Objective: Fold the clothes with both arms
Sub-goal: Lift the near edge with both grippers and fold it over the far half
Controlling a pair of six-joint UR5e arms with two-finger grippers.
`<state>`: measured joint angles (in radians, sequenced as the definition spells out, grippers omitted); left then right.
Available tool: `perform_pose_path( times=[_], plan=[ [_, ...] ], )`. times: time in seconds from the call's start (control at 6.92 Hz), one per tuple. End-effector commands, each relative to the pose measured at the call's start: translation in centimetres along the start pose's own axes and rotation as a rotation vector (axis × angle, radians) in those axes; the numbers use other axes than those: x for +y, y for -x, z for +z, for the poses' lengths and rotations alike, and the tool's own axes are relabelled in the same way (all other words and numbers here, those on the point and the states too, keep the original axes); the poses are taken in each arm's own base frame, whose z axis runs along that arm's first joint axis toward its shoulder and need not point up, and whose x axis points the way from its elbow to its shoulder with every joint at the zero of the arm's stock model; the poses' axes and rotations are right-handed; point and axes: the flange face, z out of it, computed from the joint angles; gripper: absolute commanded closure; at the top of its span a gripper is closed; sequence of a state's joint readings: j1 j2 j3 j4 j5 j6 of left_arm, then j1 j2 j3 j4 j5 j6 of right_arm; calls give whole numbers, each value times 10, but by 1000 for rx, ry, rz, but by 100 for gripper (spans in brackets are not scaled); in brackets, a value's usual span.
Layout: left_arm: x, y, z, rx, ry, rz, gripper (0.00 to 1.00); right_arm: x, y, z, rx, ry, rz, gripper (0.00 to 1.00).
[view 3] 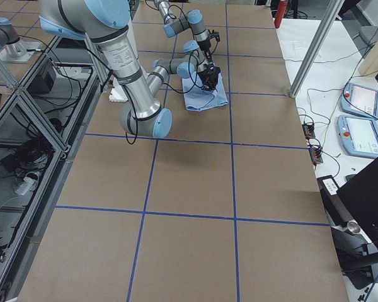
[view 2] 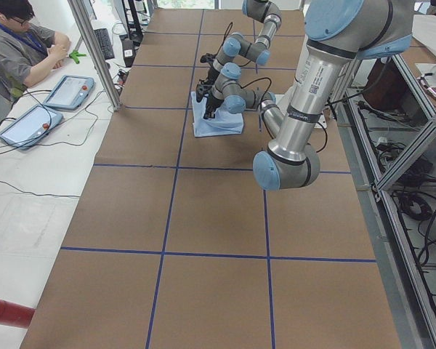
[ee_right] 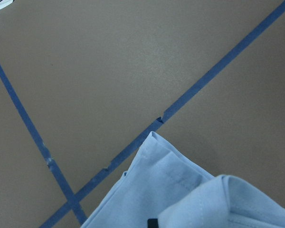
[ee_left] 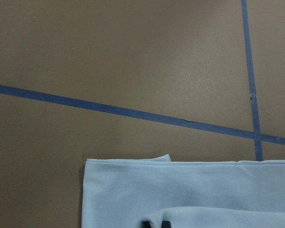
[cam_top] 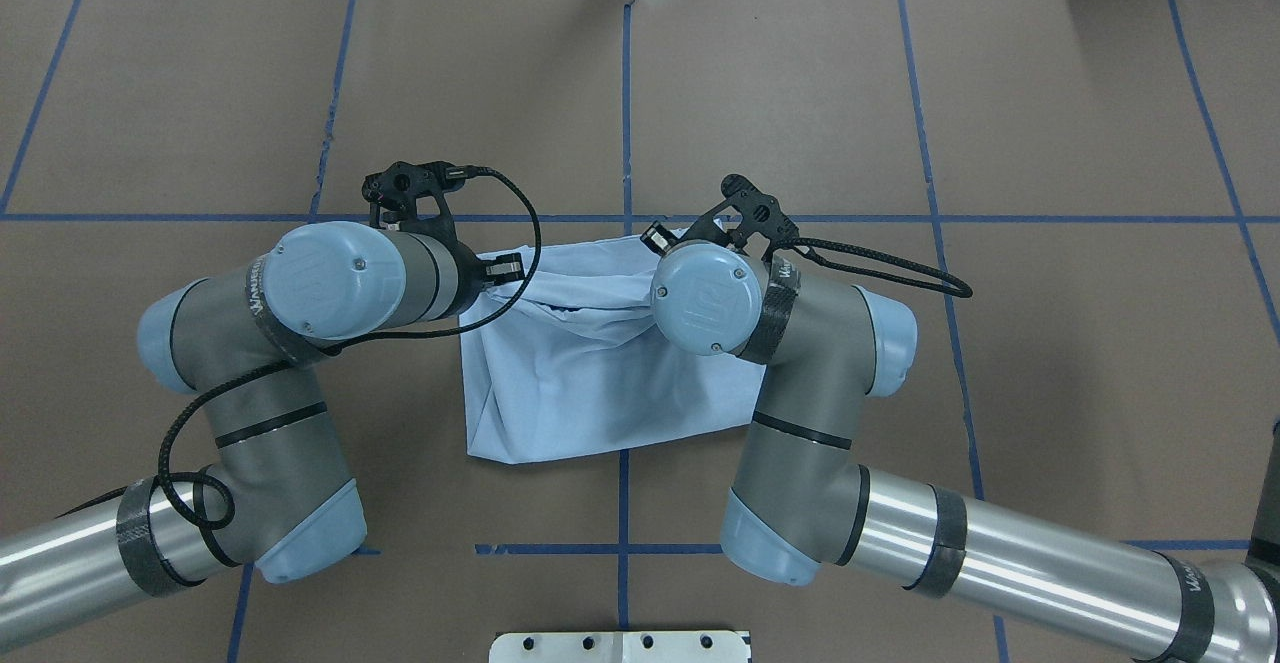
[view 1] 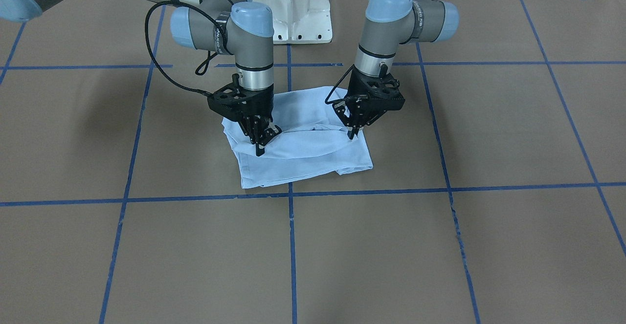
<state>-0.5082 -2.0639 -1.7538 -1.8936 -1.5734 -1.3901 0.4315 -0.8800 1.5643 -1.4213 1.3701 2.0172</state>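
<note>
Shirt (view 1: pixel 303 153) lies folded mid-way along the table (view 1: pixel 464 255), astride a blue tape line (view 1: pixel 292 246). Jaws of the left arm (view 1: pixel 381 40) and right arm (view 1: pixel 252 45) are each closed on its raised fold. Bare table surrounds its edges.

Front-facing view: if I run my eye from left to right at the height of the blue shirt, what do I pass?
Robot's right gripper → middle blue tape line → robot's left gripper. The T-shirt spans all three, so it has no single place.
</note>
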Motion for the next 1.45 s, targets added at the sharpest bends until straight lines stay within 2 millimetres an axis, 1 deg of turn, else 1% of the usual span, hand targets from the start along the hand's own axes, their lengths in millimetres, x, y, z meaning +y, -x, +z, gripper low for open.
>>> perform_pose_path(
  times=[0.0,0.14,0.43,0.58,0.72,0.87,1.01,1.16,1.3],
  plan=[
    [0,4,9,-17,1,7,100,-8,4,14,-13,-6,-42,100],
    [0,5,11,-22,2,15,100,-12,1,22,0,-16,-48,100],
    [-3,6,11,-24,-1,40,100,-24,4,23,-1,-29,-92,100],
    [-5,7,10,-23,-4,57,1,-24,3,25,7,-33,-176,1],
    [-7,4,4,-10,-7,101,0,-23,12,16,-13,-24,-272,0],
    [-19,7,-1,1,16,119,0,-18,18,6,-19,13,-338,0],
    [-26,10,-8,43,47,143,0,-16,19,-7,-38,43,-428,0],
    [-28,11,-8,53,42,145,0,21,4,-7,-37,70,-501,0],
    [-28,11,-8,54,42,145,0,41,-9,-1,-26,62,-544,0]
  ],
)
